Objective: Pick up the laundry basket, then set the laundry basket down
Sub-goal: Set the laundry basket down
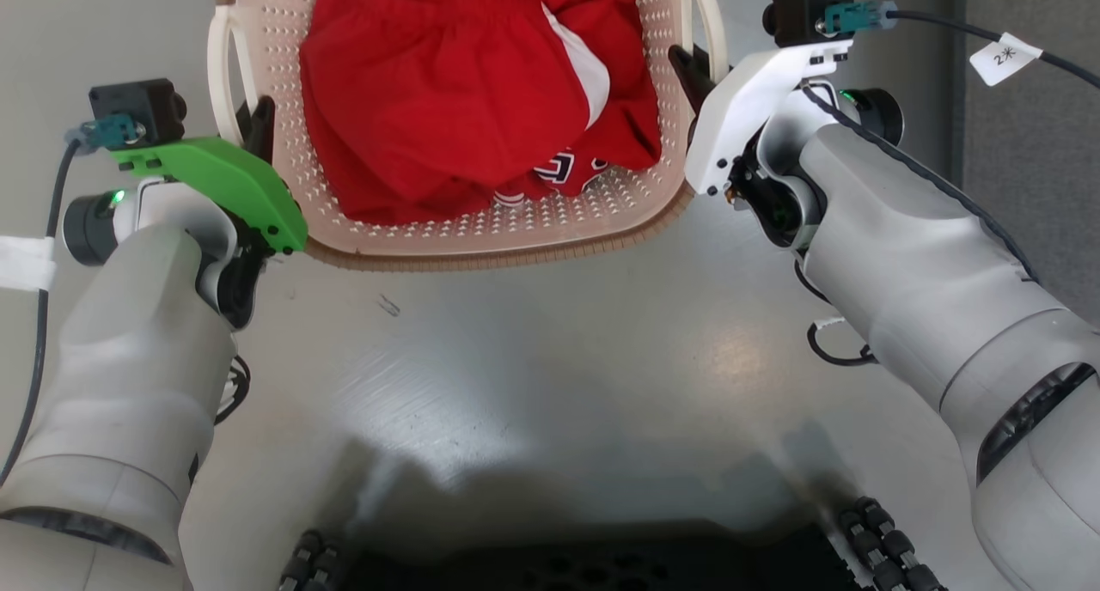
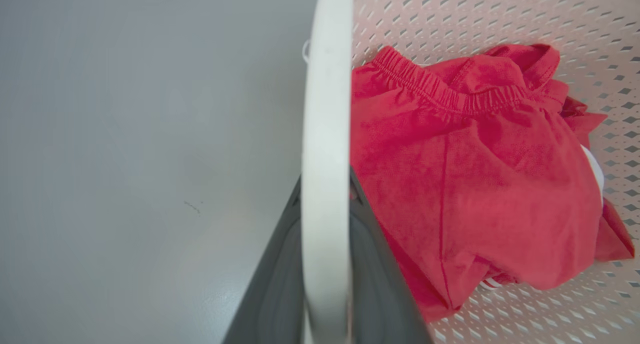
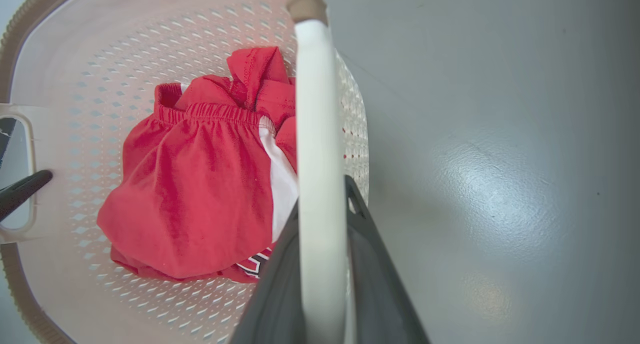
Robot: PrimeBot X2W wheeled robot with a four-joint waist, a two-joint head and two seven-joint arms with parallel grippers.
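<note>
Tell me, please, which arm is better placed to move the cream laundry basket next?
Neither alone; left and right are equally placed. The left jaws clamp one white loop handle of the cream perforated plastic laundry basket, the right jaws the opposite handle, so both should probably move together.

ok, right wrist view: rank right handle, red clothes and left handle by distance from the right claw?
1. Right handle of the laundry basket, gripped in the right claw.
2. Red clothes, in the basket's middle.
3. Left handle, far side, at the view's left edge.
</note>
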